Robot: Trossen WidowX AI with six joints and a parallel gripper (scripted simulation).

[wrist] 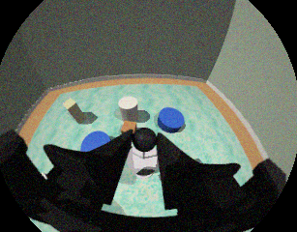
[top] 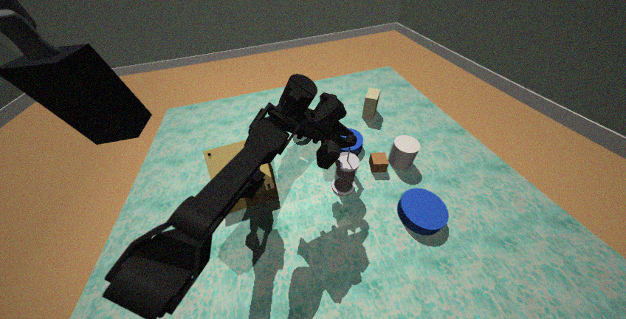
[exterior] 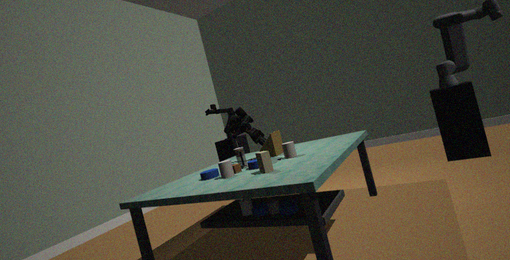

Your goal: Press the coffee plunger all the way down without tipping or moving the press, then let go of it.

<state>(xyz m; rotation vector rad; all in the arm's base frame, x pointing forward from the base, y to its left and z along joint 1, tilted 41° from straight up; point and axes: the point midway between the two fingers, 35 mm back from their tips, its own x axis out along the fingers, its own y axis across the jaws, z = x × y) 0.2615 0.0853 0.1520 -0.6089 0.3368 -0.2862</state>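
Note:
The coffee press [top: 345,174] [exterior: 240,156] [wrist: 144,159] stands upright on the teal table, a clear cylinder with dark contents, a white lid and a pale base. Its thin plunger rod [top: 348,153] rises a short way above the lid. The round black plunger knob [wrist: 144,139] sits between my fingertips in the wrist view; in the top view the fingers hide it. My gripper [top: 349,142] [wrist: 144,133] is shut on the knob, above the lid. The fingers do not visibly touch the lid.
A small blue disc [top: 356,137] [wrist: 95,141] lies behind the press. An orange block [top: 378,162] [wrist: 129,127], white cylinder [top: 404,152] [wrist: 129,109] and larger blue disc [top: 423,209] [wrist: 170,119] are to its right in the top view. A beige block [top: 370,104] also stands there, and a yellow board [exterior: 275,143] stands to the press's left.

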